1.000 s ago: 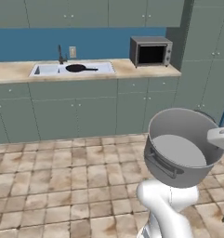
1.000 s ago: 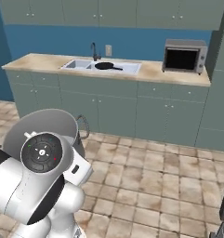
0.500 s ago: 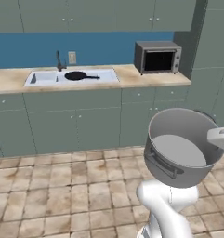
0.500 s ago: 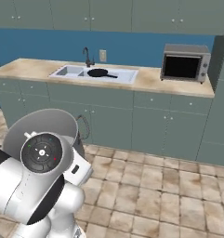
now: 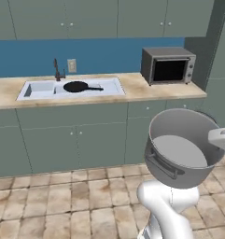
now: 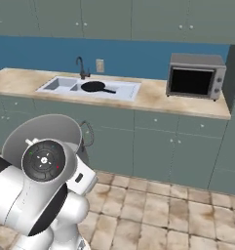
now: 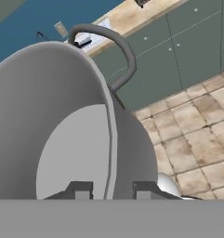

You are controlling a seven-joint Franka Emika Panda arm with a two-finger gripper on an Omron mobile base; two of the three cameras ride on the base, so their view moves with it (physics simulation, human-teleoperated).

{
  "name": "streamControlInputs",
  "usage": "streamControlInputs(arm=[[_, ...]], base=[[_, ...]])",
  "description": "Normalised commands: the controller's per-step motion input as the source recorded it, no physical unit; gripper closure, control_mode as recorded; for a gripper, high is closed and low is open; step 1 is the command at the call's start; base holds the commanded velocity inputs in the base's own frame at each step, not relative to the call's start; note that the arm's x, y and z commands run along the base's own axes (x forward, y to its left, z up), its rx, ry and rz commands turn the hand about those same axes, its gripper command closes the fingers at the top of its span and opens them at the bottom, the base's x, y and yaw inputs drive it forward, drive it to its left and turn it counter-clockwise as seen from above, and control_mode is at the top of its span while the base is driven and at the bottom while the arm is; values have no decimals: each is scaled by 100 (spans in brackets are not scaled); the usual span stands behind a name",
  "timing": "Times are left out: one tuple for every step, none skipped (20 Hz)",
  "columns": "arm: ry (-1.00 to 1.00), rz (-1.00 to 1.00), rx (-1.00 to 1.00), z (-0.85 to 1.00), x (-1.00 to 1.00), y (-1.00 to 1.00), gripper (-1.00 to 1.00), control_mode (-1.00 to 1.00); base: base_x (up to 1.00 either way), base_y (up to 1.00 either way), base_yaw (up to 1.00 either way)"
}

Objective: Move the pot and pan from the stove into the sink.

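My gripper (image 7: 112,190) is shut on the rim of the silver-grey pot (image 7: 71,121), one finger inside the wall and one outside. The pot (image 5: 181,147) hangs tilted in the air over the tiled floor, its pale inside facing the left base camera. In the right base view the pot (image 6: 41,129) sits partly behind my arm. The black pan (image 5: 76,86) lies in the white sink (image 5: 115,88), its handle pointing right. From the right base view the pan (image 6: 93,86) rests in the sink (image 6: 131,90) near the dark faucet (image 6: 81,66). The stove is out of view.
A steel microwave (image 5: 169,65) stands on the beige counter (image 5: 132,91) right of the sink. Grey-green cabinets (image 5: 72,135) run below and above the counter. Tiled floor (image 5: 62,200) lies between me and the cabinets.
The whole scene has grown and shifted as the base drove toward the counter. The pot stays held in the same pose against my arm.
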Motion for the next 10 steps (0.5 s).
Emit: streamControlInputs(arm=[[0,0,0,0,0,0,100,100],[0,0,0,0,0,0,100,100],[0,0,0,0,0,0,100,100],[0,0,0,0,0,0,100,100],[0,0,0,0,0,0,100,100],[0,0,0,0,0,0,100,100],[0,0,0,0,0,0,100,100],[0,0,0,0,0,0,100,100],[0,0,0,0,0,0,100,100],[0,0,0,0,0,0,100,100]], base=[[86,21,-1],[85,21,-1],[84,20,-1],[84,20,-1],[83,20,-1],[82,21,-1],[82,21,-1],[82,20,0],[81,20,0],[81,21,0]])
